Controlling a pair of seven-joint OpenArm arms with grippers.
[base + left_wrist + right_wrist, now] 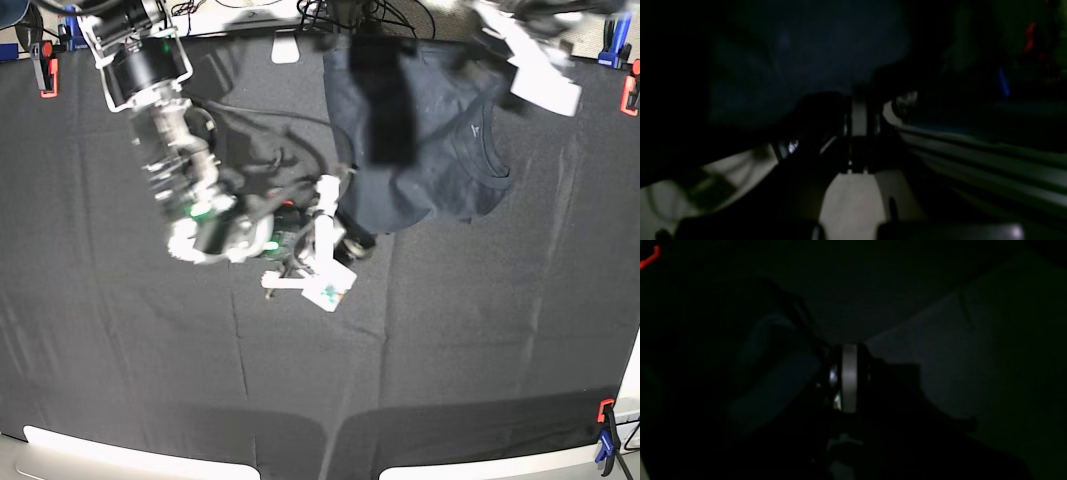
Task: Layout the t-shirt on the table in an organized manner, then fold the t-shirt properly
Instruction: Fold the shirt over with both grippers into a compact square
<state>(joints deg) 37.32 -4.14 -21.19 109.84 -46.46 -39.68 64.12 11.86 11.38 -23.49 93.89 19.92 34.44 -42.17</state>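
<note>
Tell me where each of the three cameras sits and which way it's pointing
Base: overhead, looking down on the table, the t-shirt and both arms.
Left wrist: on the left arm, facing along its shut left gripper into dark cloth; very dim.
Right wrist: on the right arm, facing along its shut right gripper at dark fabric.
Shared: base and right wrist both show the right gripper at the shirt's edge.

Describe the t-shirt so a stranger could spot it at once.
On the wide black-clothed table, look to the far edge, right of the middle. The t-shirt lies there bunched, round collar facing right. Its bluish navy tint and rumpled folds set it apart from the flat, creased black cloth beneath.
</note>
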